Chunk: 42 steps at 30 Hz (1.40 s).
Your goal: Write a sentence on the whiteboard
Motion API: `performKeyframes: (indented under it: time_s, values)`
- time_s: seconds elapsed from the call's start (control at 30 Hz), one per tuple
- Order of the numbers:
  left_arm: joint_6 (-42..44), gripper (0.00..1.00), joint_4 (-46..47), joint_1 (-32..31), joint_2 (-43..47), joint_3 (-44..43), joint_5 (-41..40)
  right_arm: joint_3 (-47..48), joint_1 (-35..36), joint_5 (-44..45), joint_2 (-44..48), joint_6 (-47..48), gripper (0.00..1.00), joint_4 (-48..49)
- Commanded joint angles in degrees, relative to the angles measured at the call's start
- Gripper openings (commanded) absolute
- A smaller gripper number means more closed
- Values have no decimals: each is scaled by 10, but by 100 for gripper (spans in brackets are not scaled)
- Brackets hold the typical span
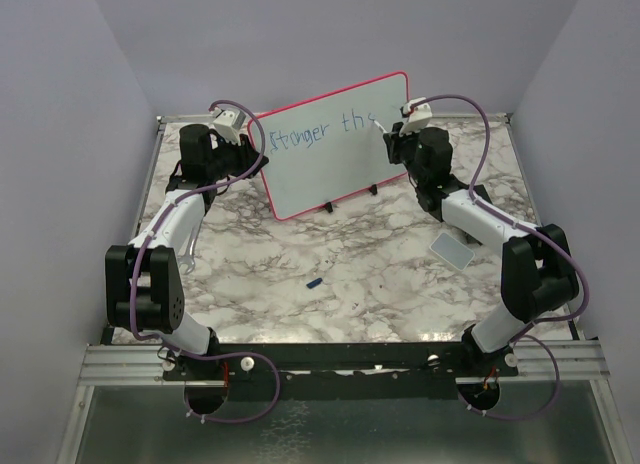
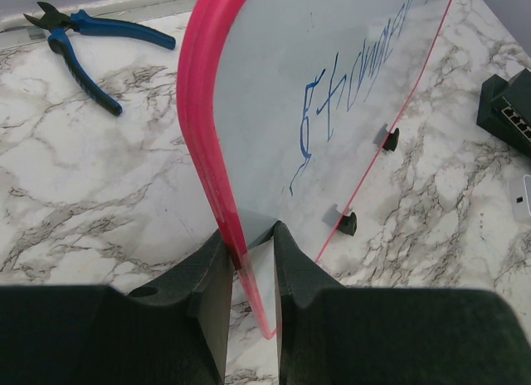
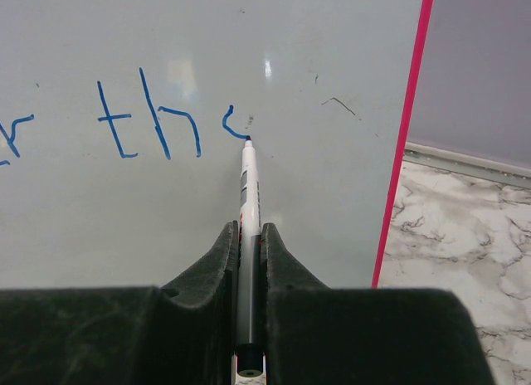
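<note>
Blue sentence (image 3: 153, 111) stops just beyond right end effector (image 3: 249, 229)

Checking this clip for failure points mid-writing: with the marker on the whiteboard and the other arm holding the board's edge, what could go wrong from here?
1. The left gripper clamps only the left edge of the whiteboard, while the marker presses near the far right. The board, on small feet, might swing or flex back, breaking the stroke.
2. The lettering nears the right frame, so the remaining letters may get cramped.
</note>
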<state>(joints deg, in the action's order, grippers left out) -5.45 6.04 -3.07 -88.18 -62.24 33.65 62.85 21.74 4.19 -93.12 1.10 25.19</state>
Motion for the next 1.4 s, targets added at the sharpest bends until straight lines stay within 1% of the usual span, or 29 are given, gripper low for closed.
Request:
performKeyframes:
  time_s: [0.0, 0.5, 0.77, 1.37]
  values:
    - [28, 6, -32, -4, -7, -3, -1, 0, -2, 30, -10, 3, 0, -6]
    - [27, 6, -32, -5, -7, -3, 2, 41, -2, -9, -20, -1, 1, -6]
    - [27, 6, -32, -5, -8, -5, 2, 37, 3, -33, -26, 1, 1, -10]
    - [26, 6, -31, -8, -8, -4, 3, 34, 13, -38, -26, 6, 1, -12]
